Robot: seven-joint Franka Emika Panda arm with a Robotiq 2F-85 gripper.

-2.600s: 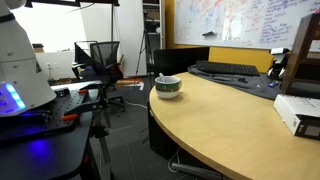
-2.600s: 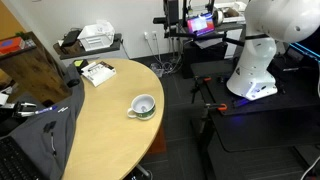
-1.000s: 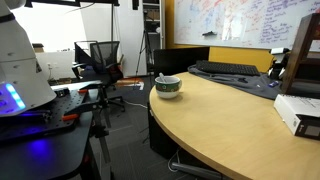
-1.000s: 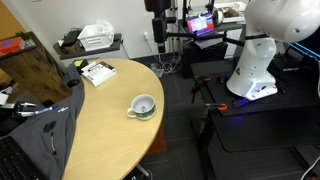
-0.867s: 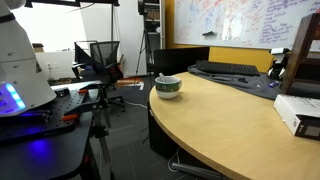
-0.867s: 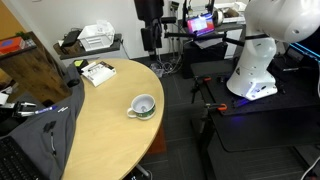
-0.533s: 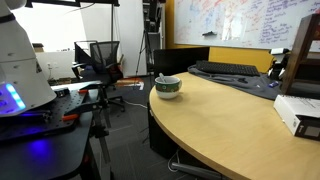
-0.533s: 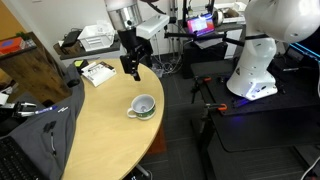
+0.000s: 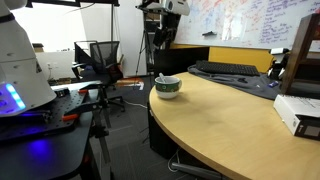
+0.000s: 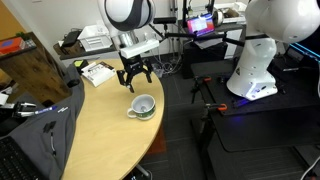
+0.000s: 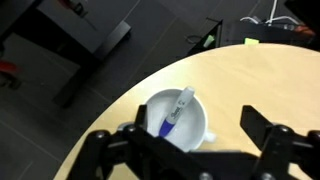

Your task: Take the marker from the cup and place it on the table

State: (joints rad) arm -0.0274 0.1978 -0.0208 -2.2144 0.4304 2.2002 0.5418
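The cup (image 10: 143, 106) is a squat white cup with a dark green band, near the curved edge of the light-wood table (image 10: 100, 135). It also shows in an exterior view (image 9: 168, 87) and in the wrist view (image 11: 180, 122). The blue-and-white marker (image 11: 172, 112) leans inside the cup. My gripper (image 10: 136, 82) hangs open well above the cup, empty. In the wrist view its dark fingers (image 11: 185, 140) frame the cup from either side.
A booklet (image 10: 97, 72) and a dark wooden box (image 10: 35, 65) lie farther back on the table. A keyboard (image 9: 228, 69) and a white box (image 9: 298, 113) sit on the tabletop. A black bench with robot gear (image 9: 40, 125) and office chairs (image 9: 100, 60) stand beside it.
The arm has come into view from above and descended toward the table. It now hovers open well above the cup. The cup and marker have not moved.
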